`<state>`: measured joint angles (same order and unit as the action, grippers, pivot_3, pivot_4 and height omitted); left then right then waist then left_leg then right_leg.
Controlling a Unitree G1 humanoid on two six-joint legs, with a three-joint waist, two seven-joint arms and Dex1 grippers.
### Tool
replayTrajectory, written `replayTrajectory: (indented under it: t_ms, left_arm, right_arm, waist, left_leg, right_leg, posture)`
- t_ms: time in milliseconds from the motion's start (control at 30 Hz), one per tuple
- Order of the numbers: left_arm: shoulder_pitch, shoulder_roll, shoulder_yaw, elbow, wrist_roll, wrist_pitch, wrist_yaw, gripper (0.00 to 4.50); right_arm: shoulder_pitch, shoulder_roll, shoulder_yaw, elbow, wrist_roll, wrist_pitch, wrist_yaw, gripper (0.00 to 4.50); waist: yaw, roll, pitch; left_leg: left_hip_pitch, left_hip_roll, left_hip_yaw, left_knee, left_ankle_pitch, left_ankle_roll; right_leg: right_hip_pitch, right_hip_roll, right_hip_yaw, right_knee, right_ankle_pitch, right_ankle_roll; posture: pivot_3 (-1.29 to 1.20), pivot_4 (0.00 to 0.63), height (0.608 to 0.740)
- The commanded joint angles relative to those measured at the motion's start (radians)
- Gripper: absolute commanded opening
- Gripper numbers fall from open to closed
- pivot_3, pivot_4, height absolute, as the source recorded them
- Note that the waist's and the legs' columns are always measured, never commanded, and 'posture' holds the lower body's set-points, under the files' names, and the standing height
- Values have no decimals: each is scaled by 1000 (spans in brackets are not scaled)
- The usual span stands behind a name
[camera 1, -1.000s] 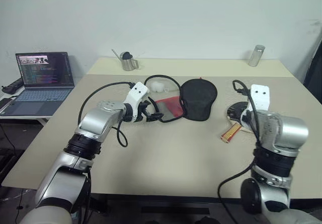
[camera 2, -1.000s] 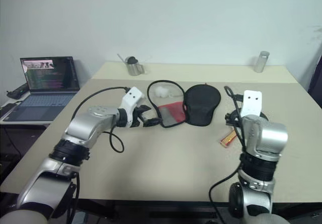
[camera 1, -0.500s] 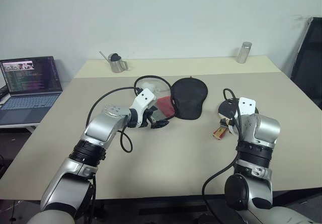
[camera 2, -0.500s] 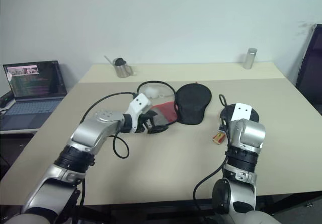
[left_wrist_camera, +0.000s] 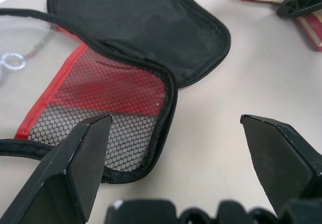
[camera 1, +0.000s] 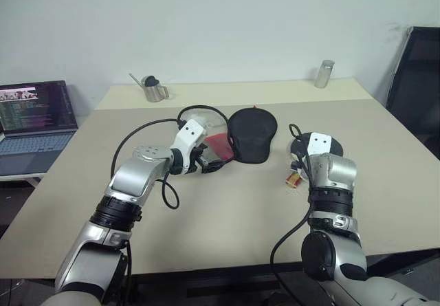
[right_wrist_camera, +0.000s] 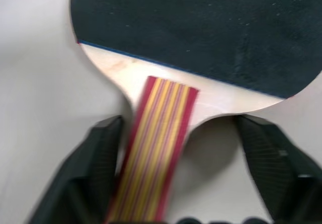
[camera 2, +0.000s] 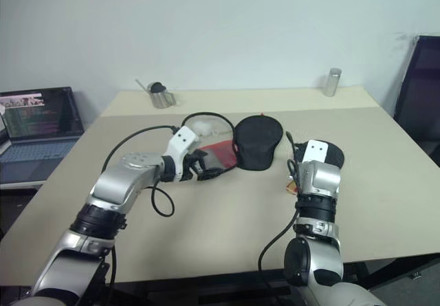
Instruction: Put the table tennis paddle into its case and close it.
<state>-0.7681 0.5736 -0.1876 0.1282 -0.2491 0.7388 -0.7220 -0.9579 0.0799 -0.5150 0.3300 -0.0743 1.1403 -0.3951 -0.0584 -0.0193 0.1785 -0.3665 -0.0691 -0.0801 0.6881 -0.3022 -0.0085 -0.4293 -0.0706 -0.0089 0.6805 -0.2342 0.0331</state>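
The case [camera 1: 251, 134] lies unzipped in the middle of the table, its black half flat and its red mesh half [left_wrist_camera: 113, 95] spread beside it. My left gripper [left_wrist_camera: 173, 119] hovers open just before the mesh half's zip edge, holding nothing. To the right of the case lies the table tennis paddle [right_wrist_camera: 201, 27], black face up. Its striped handle [right_wrist_camera: 158, 143] runs between the fingers of my right gripper [right_wrist_camera: 179, 122]. That gripper is open, one finger [right_wrist_camera: 100, 153] close beside the handle and the other standing apart. In the eye views my right wrist hides most of the paddle.
A black cable [camera 1: 199, 110] loops over the table left of the case. A metal cup [camera 1: 152, 90] and a steel tumbler [camera 1: 321, 74] stand along the far edge. A laptop [camera 1: 31, 117] sits on a side table at left, and a black chair [camera 1: 416, 79] stands at right.
The camera has swung right. My right gripper has come down until its fingers straddle the paddle's handle. My left gripper has stayed by the case.
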Motion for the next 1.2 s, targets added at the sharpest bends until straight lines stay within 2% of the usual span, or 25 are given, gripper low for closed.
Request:
replayTrajectory:
  t_ms: [33,133,200,367,667,767,933,1200]
  left_arm:
    - [-6,14,48,-38,8,4,11,4500]
    - [-2,23,59,-38,11,6,15,4500]
    - [1,27,66,-39,10,9,17,4500]
    - [0,33,80,-29,18,11,23,4500]
    - [14,70,113,-21,27,12,19,4500]
    - [31,98,114,-29,33,12,10,4500]
    - [85,162,133,-77,25,23,-16,4500]
    - [154,158,163,-224,-2,116,20,4500]
  right_arm:
    - [8,-30,2,48,14,-37,-25,2321]
    - [-2,-50,5,62,34,-47,-28,1406]
    - [-22,-59,2,65,52,-51,-28,1063]
    - [-110,-86,34,59,83,-69,-17,1063]
    - [-262,-75,104,79,102,-127,7,1063]
    - [-315,-44,134,173,127,-189,46,1063]
    - [-437,12,157,468,159,-402,84,1063]
    - [-503,28,181,816,163,-694,103,1063]
  waist:
    - [2,0,0]
    - [2,0,0]
    - [2,0,0]
    - [3,0,0]
    - [-5,0,0]
    - [-9,0,1]
    - [-23,1,1]
    - [-18,0,1]
  left_leg:
    - [5,0,0,-2,0,0]
    - [9,0,0,-7,1,2]
    - [9,0,0,-7,1,2]
    - [7,0,0,-7,1,1]
    - [-10,6,7,-10,5,-5]
    - [-16,6,8,-10,5,-5]
    - [-16,6,8,-11,5,-5]
    - [-18,6,7,-11,5,-5]
  right_leg:
    - [5,0,0,-1,0,0]
    - [8,0,-1,-2,0,0]
    - [8,0,-1,-2,0,0]
    - [5,0,0,-2,0,0]
    - [-16,2,3,-3,-1,-1]
    - [-22,2,4,-3,0,-2]
    - [-22,2,4,-3,0,-2]
    - [-21,2,2,-6,0,-2]
  posture:
    - [0,150,740]
    - [0,150,740]
    - [0,150,740]
    - [0,150,740]
    - [0,150,740]
    - [0,150,740]
    - [0,150,740]
    - [0,150,740]
